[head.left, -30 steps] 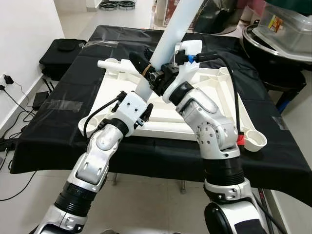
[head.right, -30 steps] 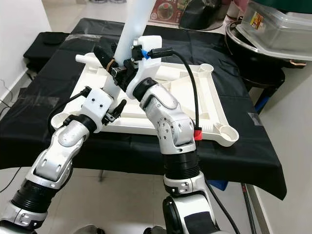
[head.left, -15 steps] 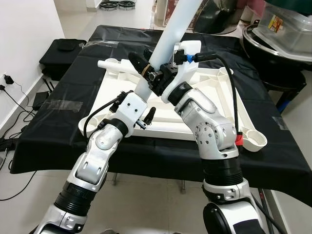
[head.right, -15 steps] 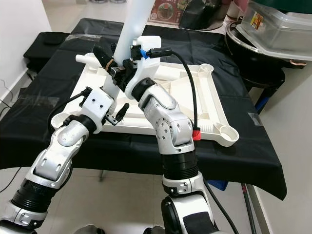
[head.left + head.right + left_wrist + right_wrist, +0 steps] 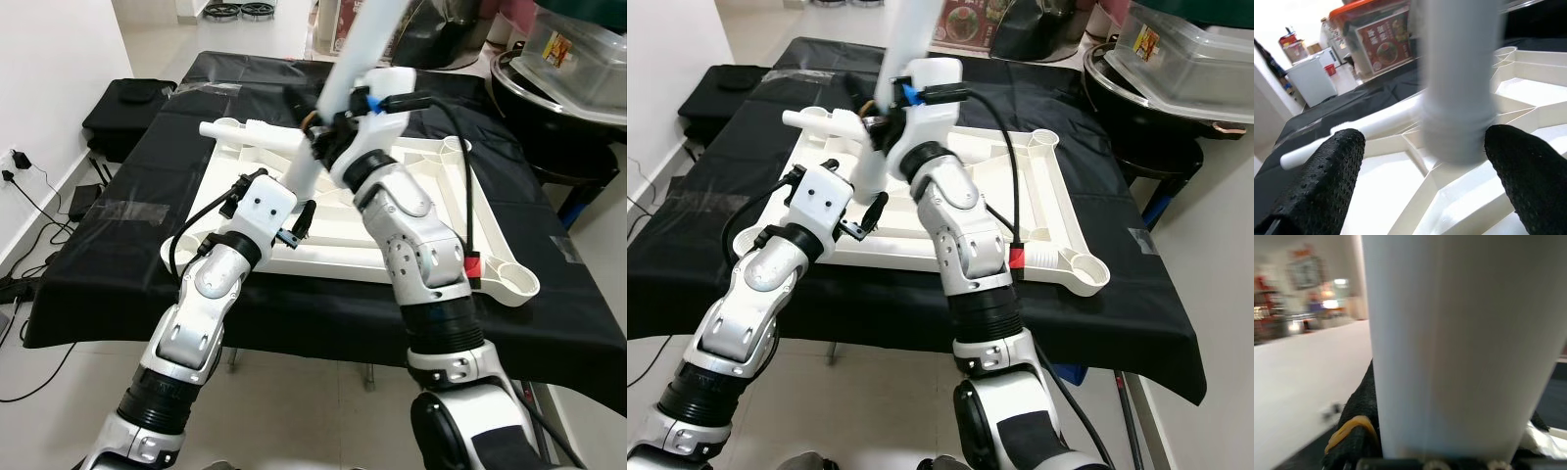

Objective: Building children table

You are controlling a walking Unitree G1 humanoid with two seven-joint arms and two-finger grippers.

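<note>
- The white table leg (image 5: 333, 117) stands slanted above the upside-down white tabletop (image 5: 431, 211), its lower end low over the ribbed underside, apparently being steered toward a socket
- The right gripper (image 5: 328, 122) is clamped round the leg partway up, so it carries and aims it; the right wrist view has the tube hard against its black fingers (image 5: 1354, 431)
- The left gripper (image 5: 1422, 161) sits spread wide, fingers either side of the leg's lower end without touching, likely as a guide
- The tabletop lies flat on the black-covered table (image 5: 118, 235), ribs up so sockets face the leg
- One leg (image 5: 240, 128) lies at its far left corner
</note>
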